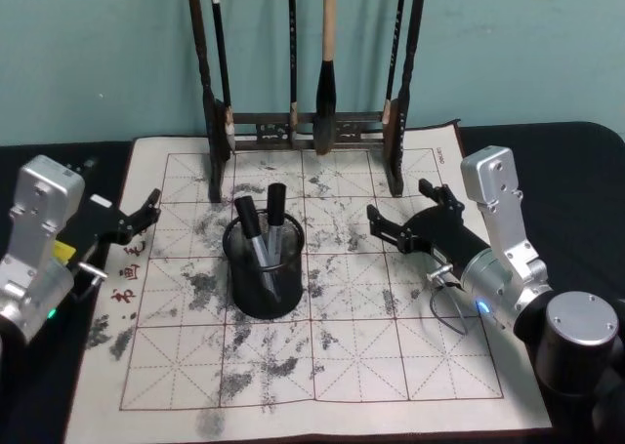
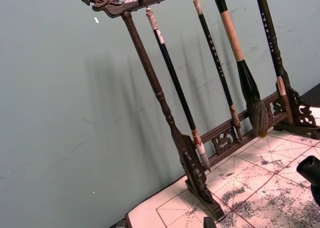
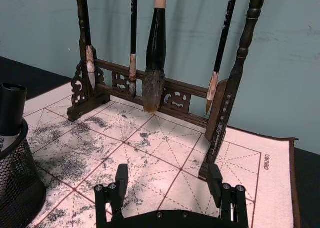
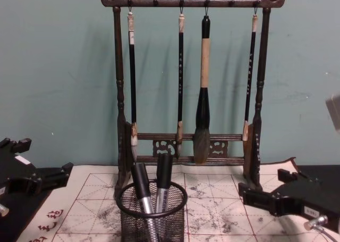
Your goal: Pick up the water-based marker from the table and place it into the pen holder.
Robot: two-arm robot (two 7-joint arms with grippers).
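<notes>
The right hand [image 1: 402, 213] hovers low over the calligraphy mat [image 1: 391, 356] with its two black fingers [image 3: 121, 178] spread wide and nothing between them. Just to that hand's inner side, near the middle of the mat, stands the pen holder [image 1: 265, 268], a small round cup of black wire mesh with a thick rolled rim. Two markers [image 1: 262, 227] lean inside it, each with a black cap and a silver-grey barrel, their caps rising above the rim. From the chest view the markers [image 4: 151, 186] tilt slightly apart, and their lower barrels show dimly through the mesh of the pen holder [image 4: 152, 213]. Any print on the barrels is too small to read.

On the far side of the holder from the right hand, the left hand [image 1: 137, 220] sits over the mat's edge, fingers parted and empty. In the chest view its black fingers [image 4: 53, 176] and part of its black body reach into frame.

Beyond both hands, at the mat's far edge, rises a dark wooden brush rack [image 4: 188, 82] hung with four calligraphy brushes [image 4: 202, 93], one much thicker than the rest. The head view cuts off the rack's top. The right wrist view cuts off most of the holder [image 3: 15, 178], leaving one black cap above its rim. The black desk [image 1: 576, 161] shows around the mat's borders.
</notes>
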